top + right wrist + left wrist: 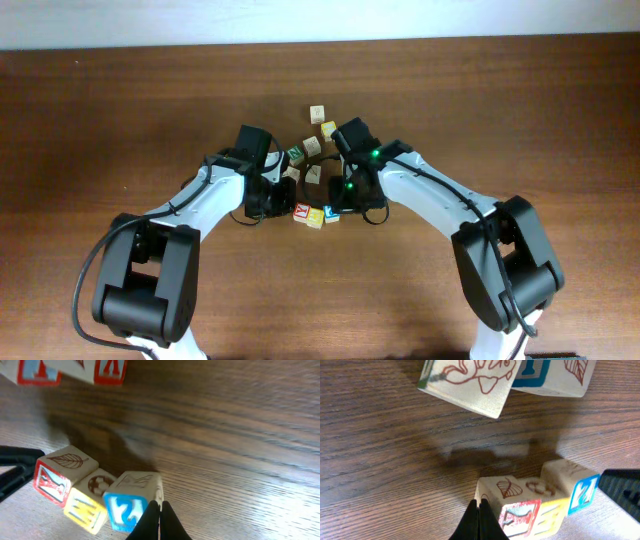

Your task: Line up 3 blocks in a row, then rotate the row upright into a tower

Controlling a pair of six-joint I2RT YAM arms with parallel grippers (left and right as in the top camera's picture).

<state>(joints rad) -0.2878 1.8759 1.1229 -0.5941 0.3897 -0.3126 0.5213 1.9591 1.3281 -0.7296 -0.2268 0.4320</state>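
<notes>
We log: left gripper (479, 521) pressed together | right gripper (160, 521) pressed together | three-block row (316, 216) at 6 o'clock of loose blocks (313, 146).

Dark brown wood-grain table (240, 435). Pale yellow block (86, 506), stripy yellow letter, brown ball doodle on top. Touching one side, red block (52, 480) with leaf outline. Other side, blue block (125, 510), blue print.

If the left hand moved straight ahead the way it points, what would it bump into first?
Most likely the leaf-topped block, right at the tips of the shut left hand; depth is hard to judge.
</notes>
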